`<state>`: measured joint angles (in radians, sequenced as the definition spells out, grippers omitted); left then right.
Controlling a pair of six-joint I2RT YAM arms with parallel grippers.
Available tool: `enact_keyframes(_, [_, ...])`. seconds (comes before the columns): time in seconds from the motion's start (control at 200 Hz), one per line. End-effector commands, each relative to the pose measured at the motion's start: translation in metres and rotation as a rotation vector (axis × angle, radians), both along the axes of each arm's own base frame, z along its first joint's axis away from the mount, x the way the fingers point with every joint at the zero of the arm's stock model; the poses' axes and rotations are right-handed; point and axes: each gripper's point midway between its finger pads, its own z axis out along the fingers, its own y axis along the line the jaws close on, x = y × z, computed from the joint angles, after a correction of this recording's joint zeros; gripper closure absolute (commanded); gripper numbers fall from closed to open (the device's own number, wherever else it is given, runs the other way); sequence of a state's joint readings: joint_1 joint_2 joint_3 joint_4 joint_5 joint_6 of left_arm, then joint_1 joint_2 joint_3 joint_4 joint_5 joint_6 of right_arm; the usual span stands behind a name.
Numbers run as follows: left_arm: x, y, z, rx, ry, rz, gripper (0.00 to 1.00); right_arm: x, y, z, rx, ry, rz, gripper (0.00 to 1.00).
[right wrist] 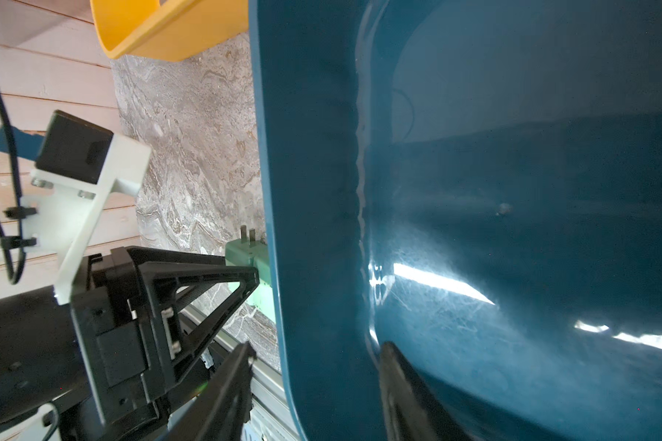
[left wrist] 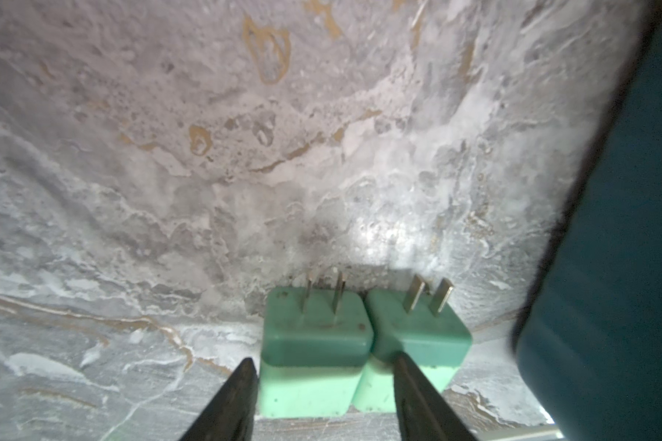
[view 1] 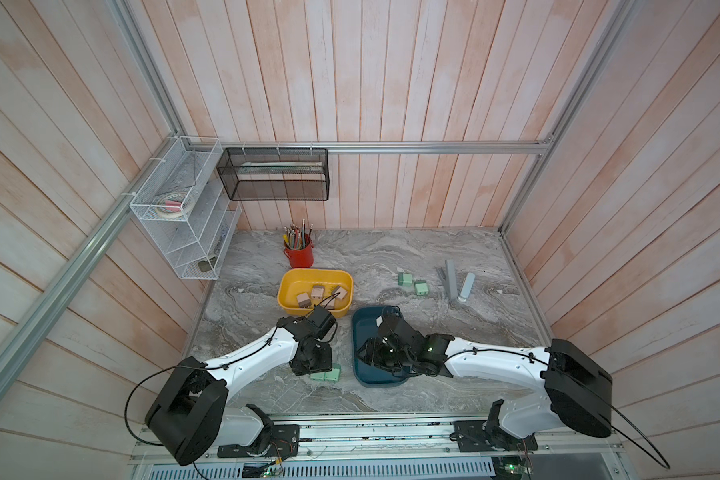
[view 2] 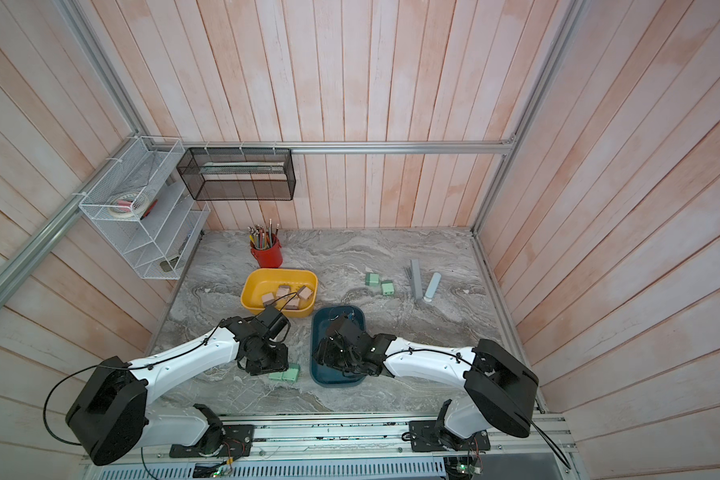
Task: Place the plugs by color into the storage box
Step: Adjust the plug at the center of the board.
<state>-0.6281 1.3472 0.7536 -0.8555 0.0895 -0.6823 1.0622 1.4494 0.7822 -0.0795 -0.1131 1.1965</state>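
Left claw straddles a green plug (grip unclear); right claw gapes astride the rim of a blue tray.

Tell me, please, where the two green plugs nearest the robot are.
In both top views the two green plugs lie side by side on the table, just left of the blue bin's near end, under the left gripper.

The white left arm and white right arm stretch forward and inward, black wrists bent downward. On the left gripper the black jaws stand parted; on the right gripper likewise.
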Motion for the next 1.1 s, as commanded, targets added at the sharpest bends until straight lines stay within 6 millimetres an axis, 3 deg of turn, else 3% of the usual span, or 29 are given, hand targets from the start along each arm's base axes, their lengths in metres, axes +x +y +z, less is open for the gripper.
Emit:
enact_keyframes(0.0, [-0.007,0.017,0.003,0.062,0.012,0.028,0.41,0.001,-0.006,-0.004,-0.024,-0.009,-0.008,0.43])
enact_keyframes(0.335, [-0.021,0.033,0.007,0.102,0.033,0.087,0.41,0.003,-0.013,-0.002,-0.029,-0.025,-0.036,0.42])
enact_keyframes(0.625, [-0.010,0.005,0.009,-0.026,0.005,0.053,0.39,0.006,-0.040,0.001,-0.027,-0.034,-0.106,0.40])
enact_keyframes(0.825, [-0.009,-0.010,0.000,0.000,0.031,-0.013,0.39,0.005,-0.050,0.000,-0.031,-0.033,-0.124,0.38])
enact_keyframes(1.095, [-0.017,0.000,-0.012,0.068,0.064,-0.002,0.40,0.003,-0.057,-0.002,-0.033,-0.033,-0.137,0.37])
